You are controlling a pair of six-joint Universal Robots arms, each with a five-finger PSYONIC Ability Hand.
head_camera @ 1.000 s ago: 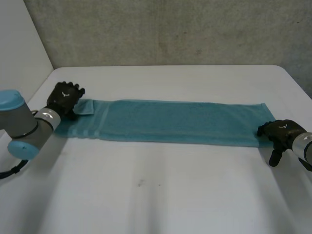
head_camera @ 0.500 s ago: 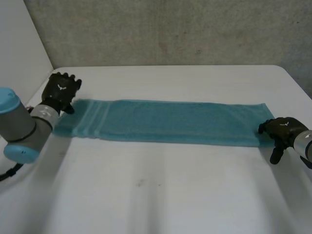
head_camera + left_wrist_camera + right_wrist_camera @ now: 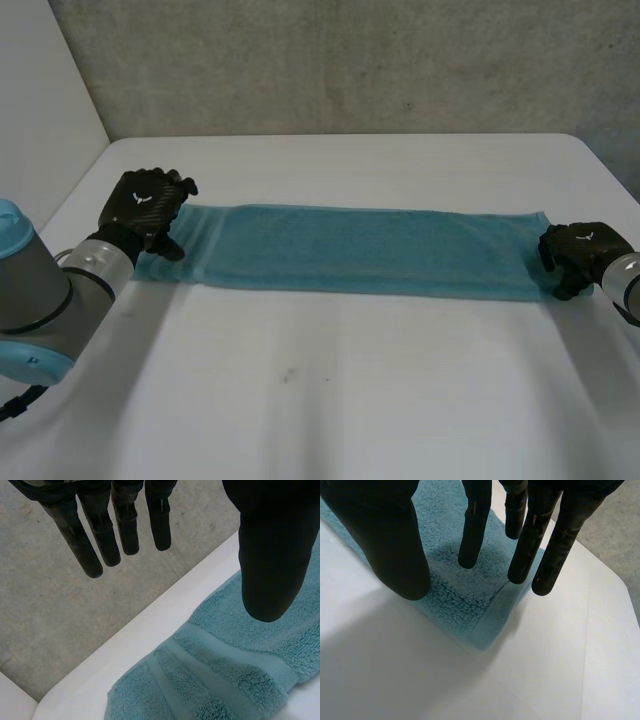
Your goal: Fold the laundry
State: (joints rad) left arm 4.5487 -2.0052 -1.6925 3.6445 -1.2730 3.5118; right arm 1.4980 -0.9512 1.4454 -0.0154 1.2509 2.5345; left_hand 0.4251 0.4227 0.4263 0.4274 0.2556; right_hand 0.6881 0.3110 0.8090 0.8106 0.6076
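While the towel (image 3: 360,250) lies flat, stretched lengthwise across the white table (image 3: 350,400), one hand stands at each of its short ends. The left hand (image 3: 148,205) is over the striped left end. Its fingers (image 3: 127,530) are straight and slightly spread, its thumb (image 3: 270,555) is well apart from them, and it grips nothing. The right hand (image 3: 578,252) is over a corner of the right end, fingers straight and pointing down at the cloth, thumb apart, nothing pinched. Whether its fingertips touch the cloth cannot be told.
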